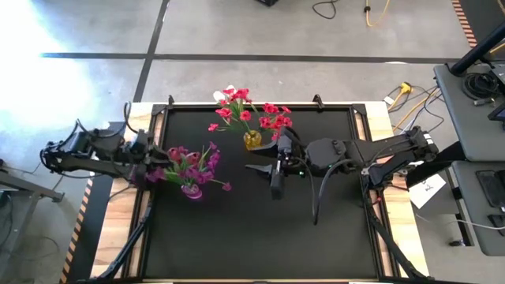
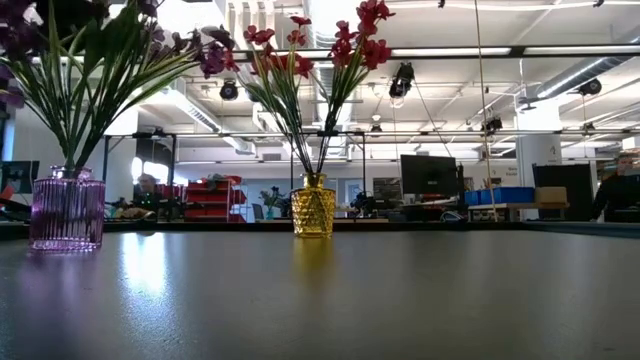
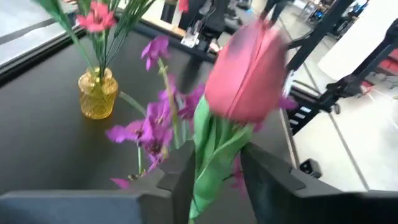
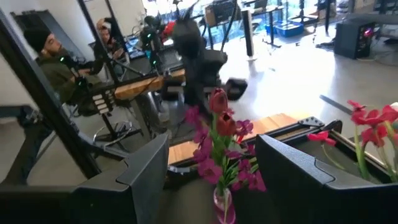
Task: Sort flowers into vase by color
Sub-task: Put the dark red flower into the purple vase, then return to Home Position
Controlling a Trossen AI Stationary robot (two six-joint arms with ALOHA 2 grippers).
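Observation:
A pink bud (image 3: 249,71) on a green-leaved stem (image 3: 208,165) stands between the fingers of my left gripper (image 3: 214,180), which is open at the purple flowers (image 1: 193,167) in the purple vase (image 1: 192,192). In the high view my left gripper (image 1: 151,172) is just left of that bunch. Red flowers (image 1: 252,114) and a white one (image 1: 229,91) stand in the yellow vase (image 1: 252,140). My right gripper (image 1: 264,175) hovers open right of the purple vase and holds nothing. My left gripper has the bud's leafy stem (image 3: 205,186) between its open fingers, and it comes level from the table's left side. A leaf lies close against one finger (image 3: 180,180) and a dark gap shows at the other. Whether a finger touches the stem, I cannot tell.
In the low view both vases stand upright on the black mat, the purple one (image 2: 67,208) at the left and the yellow one (image 2: 313,208) mid-table. The mat's near half is bare. People sit beyond the table's left side (image 4: 59,68).

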